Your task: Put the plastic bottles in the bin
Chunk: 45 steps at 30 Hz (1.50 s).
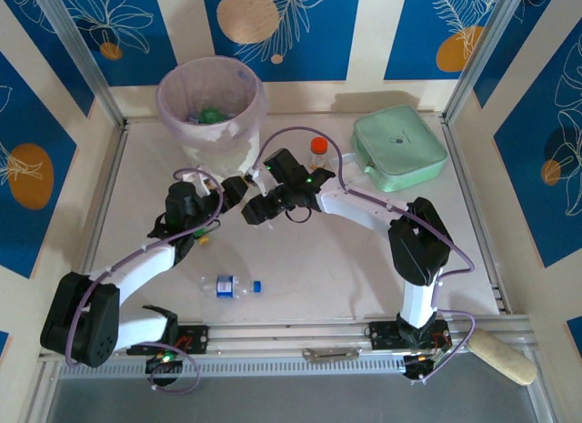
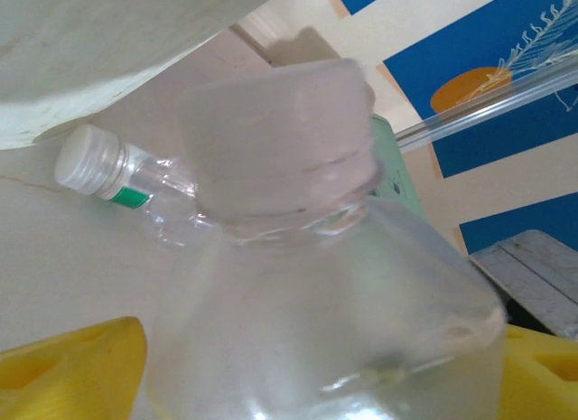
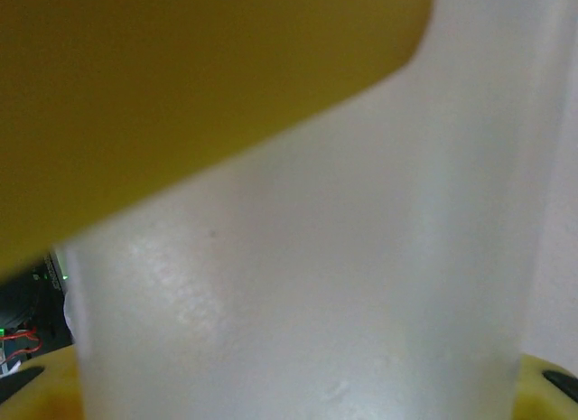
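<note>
- Blue-and-cream patterned walls enclose a pale counter (image 1: 364, 268). The bin (image 1: 211, 105) stands upright at the far left-centre, liner in place.
- Done: a few bottles (image 1: 209, 115), green and blue ones visible, lie in the bottom of the bin. Count not readable.
- Left on the counter: a blue-capped bottle (image 1: 232, 287) on its side near the arm bases, well apart from the bin. A white-capped bottle (image 2: 117, 172) lies on its side just beside the bin's base.
- Right tool (image 1: 257, 209): clenched on a pale bottle (image 3: 316, 257), in front of the bin and not above it.
- Left tool (image 2: 307, 384): a frosted-cap bottle (image 2: 289, 239) sits between its yellow fingers (image 2: 72, 366). Gripped or loose, cannot tell. This is the same bottle the right tool holds.
- Orange bottle (image 1: 317, 150) and mint-green case (image 1: 398, 148): not part of the job.
- Judgement: partway through, with at least three bottles yet to go in.
</note>
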Motion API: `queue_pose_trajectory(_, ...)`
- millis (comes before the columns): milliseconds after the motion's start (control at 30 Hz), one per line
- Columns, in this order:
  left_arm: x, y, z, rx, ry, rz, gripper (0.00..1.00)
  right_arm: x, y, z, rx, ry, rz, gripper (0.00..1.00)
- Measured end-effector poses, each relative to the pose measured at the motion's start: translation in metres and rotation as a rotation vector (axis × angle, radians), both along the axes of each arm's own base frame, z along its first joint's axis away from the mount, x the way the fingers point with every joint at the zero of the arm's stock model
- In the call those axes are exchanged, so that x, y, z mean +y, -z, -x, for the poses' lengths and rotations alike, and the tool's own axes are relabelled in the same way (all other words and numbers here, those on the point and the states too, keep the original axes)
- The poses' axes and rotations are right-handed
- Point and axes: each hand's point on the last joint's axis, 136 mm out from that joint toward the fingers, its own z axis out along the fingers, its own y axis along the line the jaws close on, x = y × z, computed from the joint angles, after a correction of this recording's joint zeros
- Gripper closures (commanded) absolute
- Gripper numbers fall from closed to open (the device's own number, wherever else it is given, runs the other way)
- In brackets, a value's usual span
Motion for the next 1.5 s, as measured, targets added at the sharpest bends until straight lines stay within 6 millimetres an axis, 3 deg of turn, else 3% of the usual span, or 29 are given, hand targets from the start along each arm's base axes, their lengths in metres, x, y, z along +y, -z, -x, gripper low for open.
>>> queue_pose_trajectory(100,-0.003,-0.005,-0.001,-0.014,0.009,0.015,0.37,0.0,0.0,0.0,0.0,0.001,0.002,0.5)
queue_pose_trajectory(267,-0.005,-0.006,-0.004,-0.008,0.008,0.033,0.48,-0.001,0.001,-0.003,-0.013,0.013,0.01,0.47)
queue_pose_trajectory(567,-0.004,-0.005,-0.005,-0.011,0.001,0.021,0.5,0.001,-0.004,-0.001,-0.012,0.003,-0.023,0.18)
queue_pose_trajectory(800,0.006,0.005,-0.005,0.012,-0.025,-0.046,0.5,-0.025,-0.018,0.001,0.007,0.037,-0.121,0.13)
queue_pose_trajectory(933,0.01,-0.004,-0.01,-0.006,-0.024,-0.086,0.5,-0.047,-0.028,-0.01,0.012,0.105,-0.183,0.12)
queue_pose_trajectory(1033,0.008,-0.026,-0.017,-0.056,-0.008,-0.121,0.51,-0.064,-0.027,-0.02,0.018,0.171,-0.194,0.11)
queue_pose_trajectory(1133,0.002,-0.063,-0.026,-0.144,0.024,-0.164,0.52,-0.075,-0.022,-0.028,0.038,0.236,-0.194,0.11)
queue_pose_trajectory(1300,-0.011,-0.115,-0.048,-0.244,0.096,-0.258,0.52,-0.086,-0.032,-0.043,0.02,0.316,-0.236,0.06)
queue_pose_trajectory(1500,-0.028,-0.208,-0.075,-0.434,0.146,-0.291,0.52,-0.096,-0.017,-0.044,0.042,0.378,-0.201,0.01)
